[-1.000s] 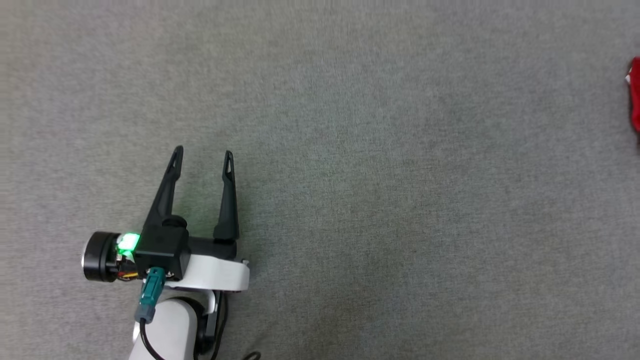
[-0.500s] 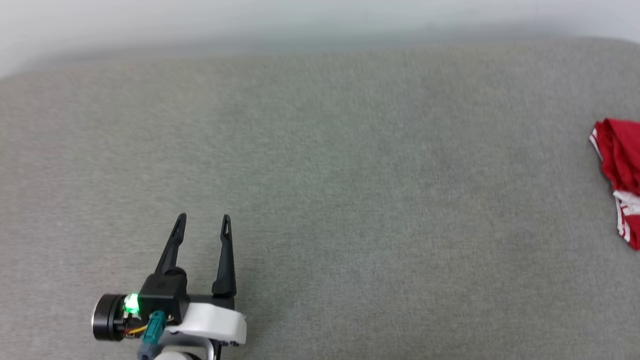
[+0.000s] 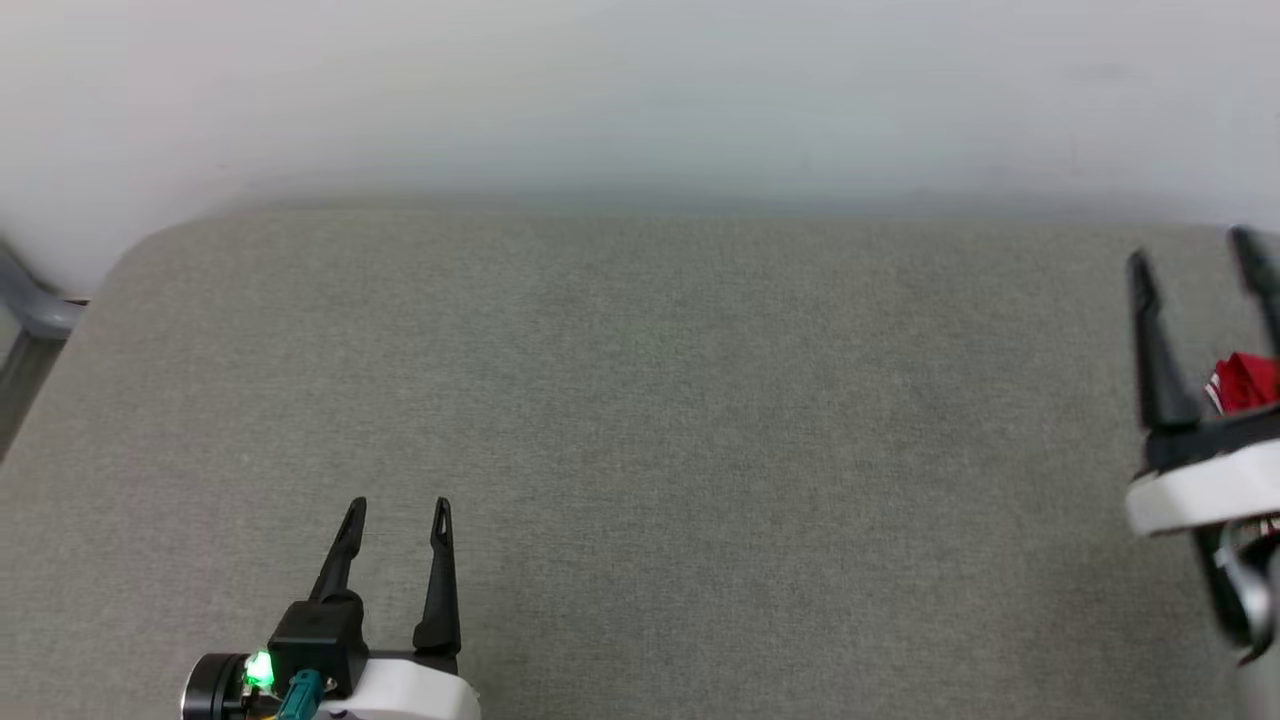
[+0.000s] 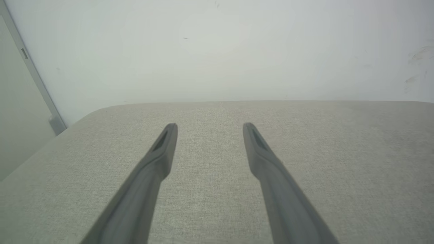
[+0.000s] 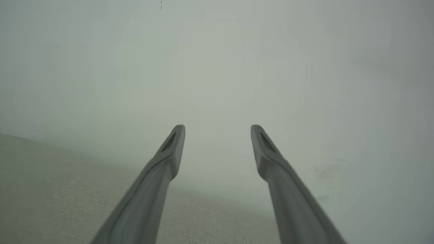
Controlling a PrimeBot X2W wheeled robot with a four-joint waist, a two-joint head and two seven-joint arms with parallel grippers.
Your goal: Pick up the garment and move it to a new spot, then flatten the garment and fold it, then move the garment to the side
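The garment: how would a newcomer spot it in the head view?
On the wide grey fabric surface below the pale wall, look to the right edge of the head view. There, seen between the two long dark fingers of the open right hand, is a crumpled red garment with white trim, only partly showing. It is the one red thing on the grey.

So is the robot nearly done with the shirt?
Done: can't tell. A red bit of shirt peeks out behind the right hand, too little to show if it's folded. In hand: nothing; the left hand is open and empty, the right hand too. Left: maybe all of it.
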